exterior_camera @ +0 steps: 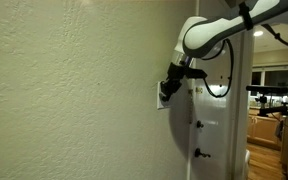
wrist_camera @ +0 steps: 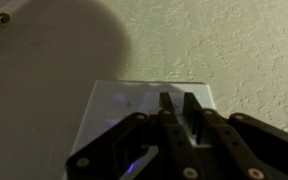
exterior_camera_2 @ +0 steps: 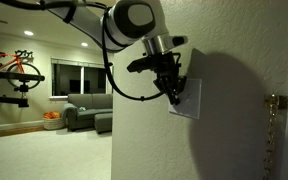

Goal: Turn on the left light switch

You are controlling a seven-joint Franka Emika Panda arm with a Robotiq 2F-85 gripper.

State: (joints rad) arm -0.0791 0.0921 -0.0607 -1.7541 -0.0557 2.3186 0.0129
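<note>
Right now the left light switch cannot be picked out on its own. It lies hidden under the claw's fingertips, on the white wall plate [wrist_camera: 112, 115] directly ahead of the claw [wrist_camera: 179, 102]. The dark fingers [wrist_camera: 167, 118] are drawn almost together with only a thin slit between them, and they hold nothing. Whether they already touch the toggle cannot be told. Textured cream wall [wrist_camera: 254, 50] surrounds the plate. In an exterior view the white arm [exterior_camera: 209, 35] slopes down to the claw, with a white door [exterior_camera: 219, 125] just beyond it and a dark knob [exterior_camera: 197, 153] below. The step appears to be final alignment. The next move likely calls for a short, firm nudge on the left toggle alone, sparing its right-hand twin.
</note>
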